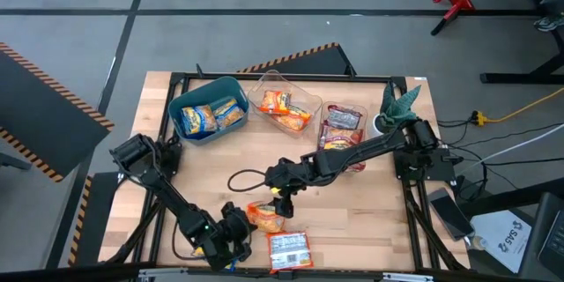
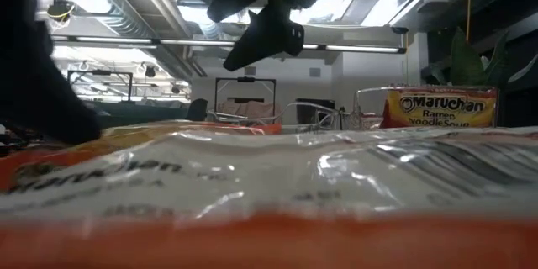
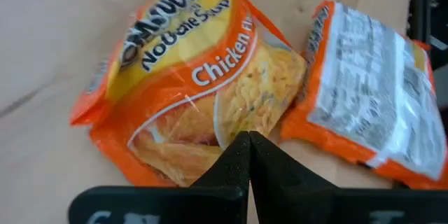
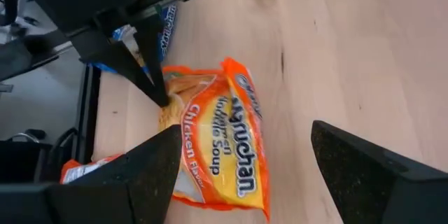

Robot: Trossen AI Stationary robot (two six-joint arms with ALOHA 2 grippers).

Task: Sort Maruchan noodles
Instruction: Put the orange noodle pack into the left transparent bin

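An orange Maruchan chicken noodle packet (image 1: 265, 218) lies flat on the wooden table near its front edge, face up (image 3: 203, 91). A second packet (image 1: 289, 249) lies face down just beside it (image 3: 371, 105). My left gripper (image 1: 244, 223) is shut, its tips (image 3: 248, 143) at the orange packet's edge. My right gripper (image 1: 284, 196) hangs open above the same packet (image 4: 224, 147), one finger on either side, clear of it. Other packets lie in a teal bin (image 1: 181, 101) and two clear containers. My left gripper has its shut fingertips (image 4: 162, 100) against the orange packet's long edge (image 3: 231, 129), on the side with the noodle picture. The fingers slant down at it from the table's left. The packet lies flat on the table.
The teal bin at the far left holds blue-yellow packets (image 1: 211, 116). A clear container (image 1: 304, 99) holds orange packets, and another (image 1: 342, 128) holds red ones. A green plant (image 1: 398, 106) stands at the far right. Bare wood lies between the containers and the two loose packets.
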